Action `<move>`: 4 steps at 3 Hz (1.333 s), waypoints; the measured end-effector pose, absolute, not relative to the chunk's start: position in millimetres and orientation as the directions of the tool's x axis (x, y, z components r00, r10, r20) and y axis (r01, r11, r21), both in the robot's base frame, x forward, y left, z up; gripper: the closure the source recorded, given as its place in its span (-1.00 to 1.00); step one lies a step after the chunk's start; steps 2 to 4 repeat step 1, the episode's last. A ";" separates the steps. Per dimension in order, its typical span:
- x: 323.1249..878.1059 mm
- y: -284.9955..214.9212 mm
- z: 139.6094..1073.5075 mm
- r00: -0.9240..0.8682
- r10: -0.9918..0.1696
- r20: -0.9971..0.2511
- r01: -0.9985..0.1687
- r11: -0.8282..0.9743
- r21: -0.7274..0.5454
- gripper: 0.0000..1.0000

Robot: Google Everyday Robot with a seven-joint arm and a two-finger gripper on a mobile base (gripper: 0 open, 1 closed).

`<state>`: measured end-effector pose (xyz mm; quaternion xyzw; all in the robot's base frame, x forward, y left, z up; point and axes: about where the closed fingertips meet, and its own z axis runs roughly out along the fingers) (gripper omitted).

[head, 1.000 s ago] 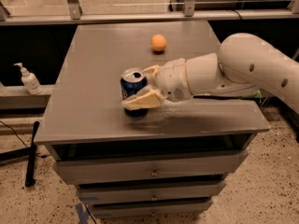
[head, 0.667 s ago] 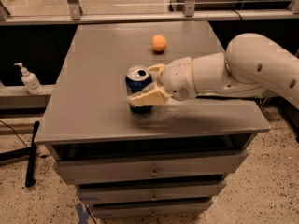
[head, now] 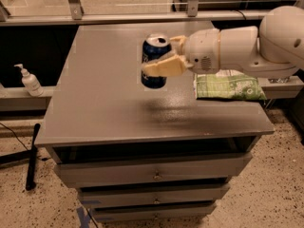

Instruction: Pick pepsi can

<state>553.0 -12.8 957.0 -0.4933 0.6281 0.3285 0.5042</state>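
The cream two-finger gripper [head: 160, 55] clamps the dark blue metal pepsi can [head: 154, 49], apparently raised above the grey cabinet top [head: 104, 80]; the pick looks essentially complete.

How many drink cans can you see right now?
1. The pepsi can is clamped in the gripper, over the middle of the grey cabinet top. The arm may hide others behind it.

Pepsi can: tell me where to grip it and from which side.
Grip the pepsi can at mid-height, coming in level from the side where the arm is. It is upright and round, so the fingers can close across its straight wall. The gripper holds it this way now.
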 end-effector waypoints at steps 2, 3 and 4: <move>554.4 -12.5 963.0 -0.010 -0.281 -0.960 -0.950 0.303 -0.079 1.00; 554.4 -12.5 963.0 -0.010 -0.281 -0.960 -0.950 0.303 -0.079 1.00; 554.4 -12.5 963.0 -0.010 -0.281 -0.960 -0.950 0.303 -0.079 1.00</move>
